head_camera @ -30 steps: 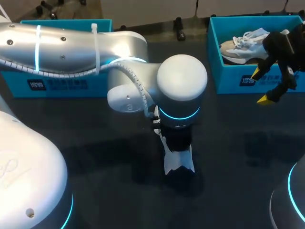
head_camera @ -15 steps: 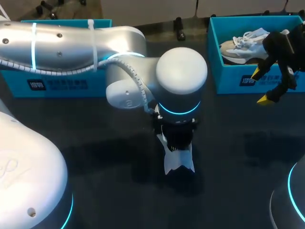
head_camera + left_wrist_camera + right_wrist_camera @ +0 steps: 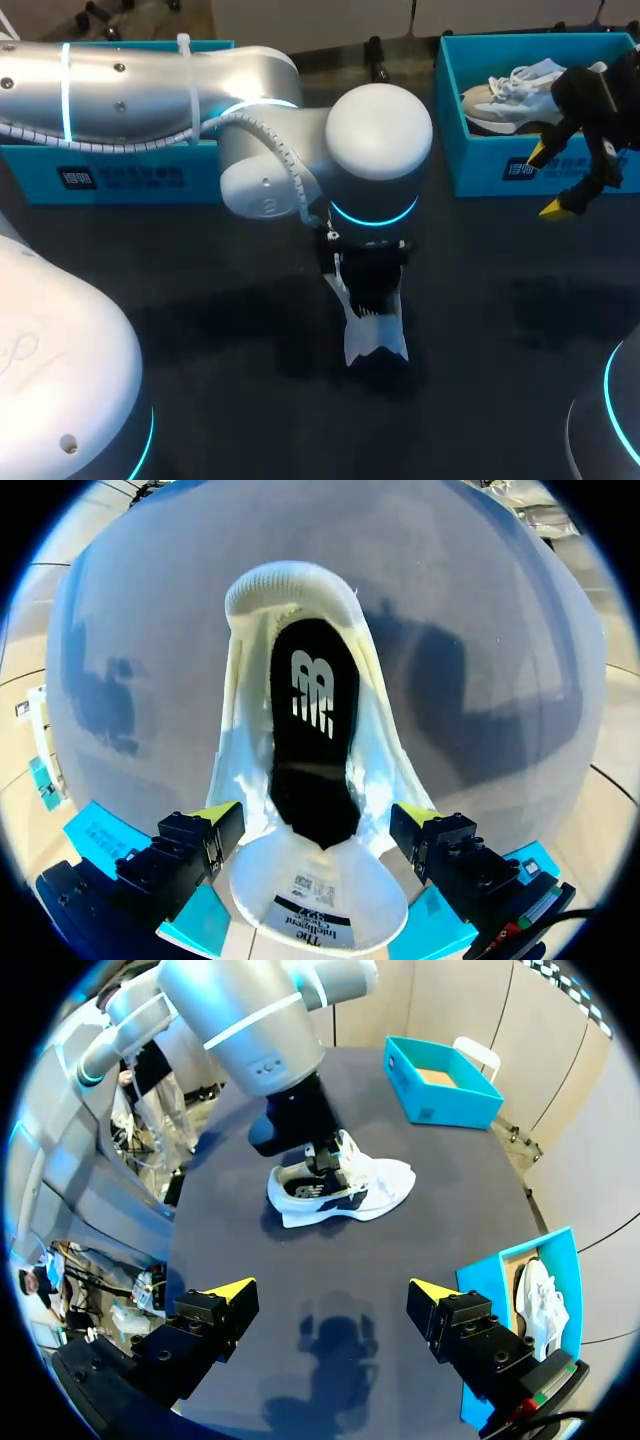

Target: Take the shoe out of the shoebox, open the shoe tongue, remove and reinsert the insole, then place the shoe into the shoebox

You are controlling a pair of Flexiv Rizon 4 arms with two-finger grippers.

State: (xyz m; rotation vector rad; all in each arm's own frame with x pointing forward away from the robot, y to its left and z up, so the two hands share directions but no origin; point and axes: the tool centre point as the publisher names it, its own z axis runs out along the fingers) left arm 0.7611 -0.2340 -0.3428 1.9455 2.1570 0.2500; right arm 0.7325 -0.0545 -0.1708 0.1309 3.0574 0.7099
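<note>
White mesh sneaker (image 3: pixel 300 610) with black insole sits between left gripper (image 3: pixel 316 816) fingers, spread wide, released; the arm has pulled back slightly.

Left arm (image 3: pixel 380 150) directly above the shoe (image 3: pixel 375 340); open table (image 3: pixel 500 320) between shoe and right-hand shoebox (image 3: pixel 500 165).

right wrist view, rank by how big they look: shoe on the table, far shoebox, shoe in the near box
1. shoe on the table, only just
2. far shoebox, nearly alike; it sits farther off, so unsure
3. shoe in the near box, clearly smallest, partly hidden
</note>
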